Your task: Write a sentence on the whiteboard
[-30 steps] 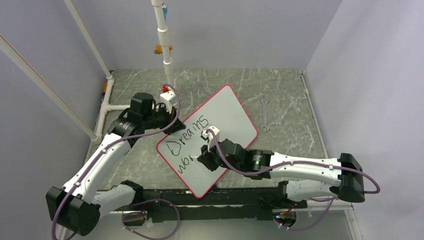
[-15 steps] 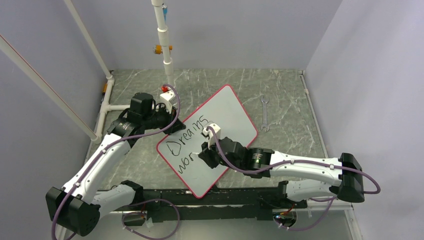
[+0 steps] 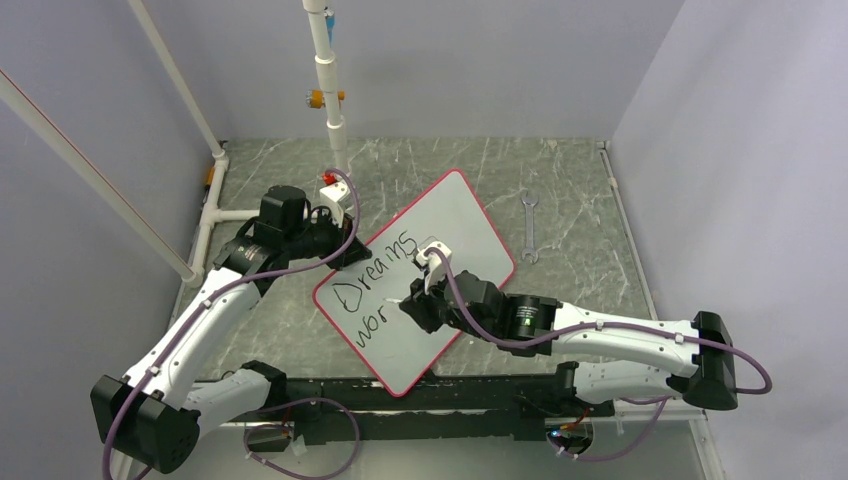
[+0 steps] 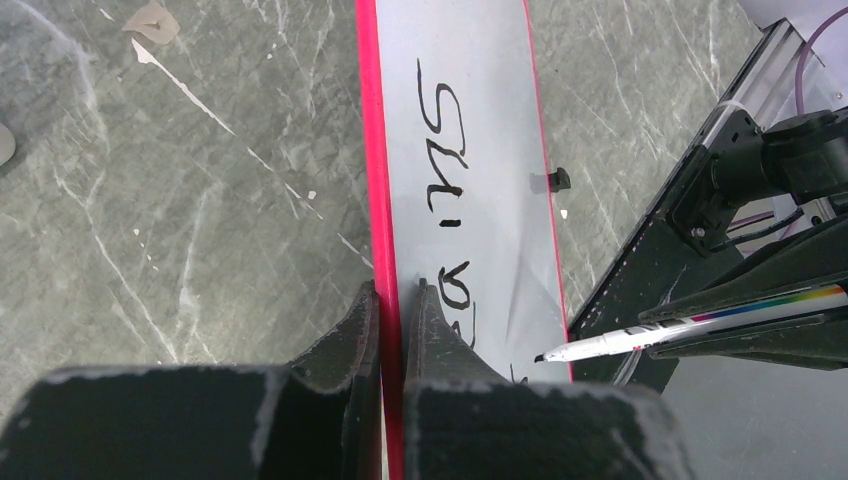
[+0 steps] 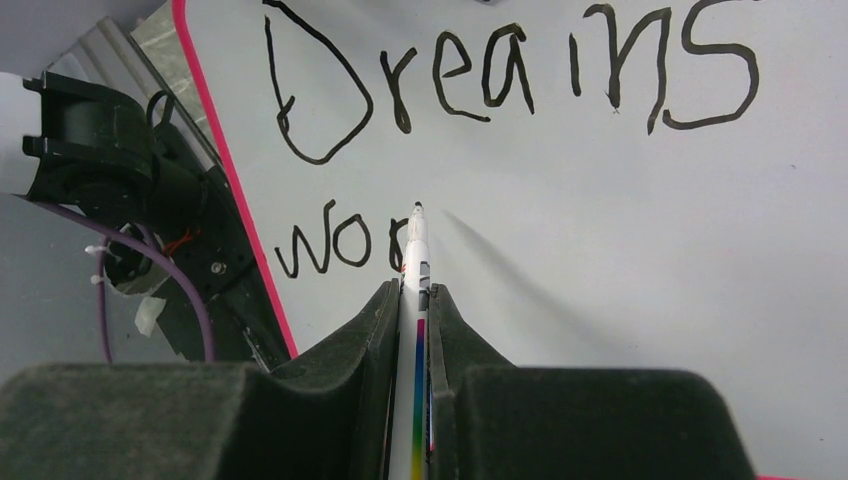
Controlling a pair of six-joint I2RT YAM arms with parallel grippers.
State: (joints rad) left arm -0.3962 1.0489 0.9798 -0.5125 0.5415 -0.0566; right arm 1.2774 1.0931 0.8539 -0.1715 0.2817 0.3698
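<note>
Whiteboard is lying aslant on the counter between both arms, its long axis running from near-left to far-right. On its far-left side the left end effector is clenching the red rim. The right end effector is grasping a marker whose tip is pointing at the board just right of "wor" in the sentence; contact is hard to judge. Blank board for the coming letters is lying rightward along that line, nearest the right arm.

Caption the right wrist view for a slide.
Right fingers clamp a marker, its tip at the whiteboard, the sentence so far reading "Dreams wor".
</note>
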